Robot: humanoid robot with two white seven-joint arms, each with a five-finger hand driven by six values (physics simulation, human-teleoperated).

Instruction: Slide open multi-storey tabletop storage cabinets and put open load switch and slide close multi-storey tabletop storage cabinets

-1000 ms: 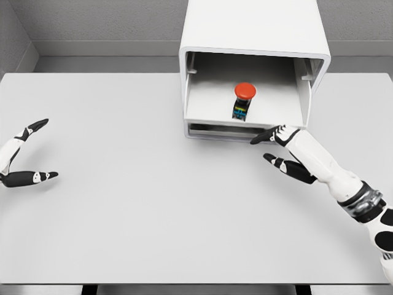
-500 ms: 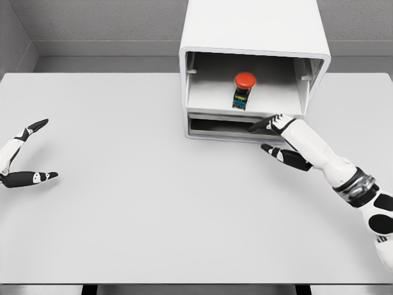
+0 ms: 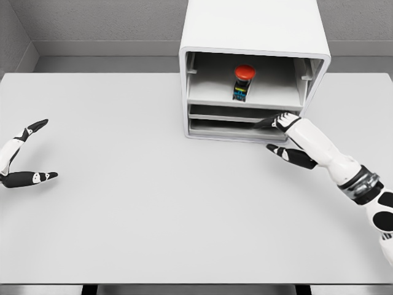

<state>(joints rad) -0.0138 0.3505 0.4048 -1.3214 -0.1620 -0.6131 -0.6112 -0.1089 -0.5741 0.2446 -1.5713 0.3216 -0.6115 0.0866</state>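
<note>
The white storage cabinet (image 3: 254,37) stands at the back of the table. Its top drawer (image 3: 245,103) is almost fully pushed in, with its front edge close to the cabinet face. On that drawer stands the load switch (image 3: 243,82), a small black body with a red round button. My right hand (image 3: 277,133) is open, its fingertips (image 3: 263,123) against the drawer fronts on the right and the thumb held below. My left hand (image 3: 37,150) rests open at the table's far left.
Two lower drawers (image 3: 233,128) sit flush in the cabinet. The grey table (image 3: 153,203) stretches wide in front. A grey wall runs behind the cabinet.
The top drawer with the switch has slid back into the cabinet, and my right hand has followed it forward and upward. The left arm has not moved.
</note>
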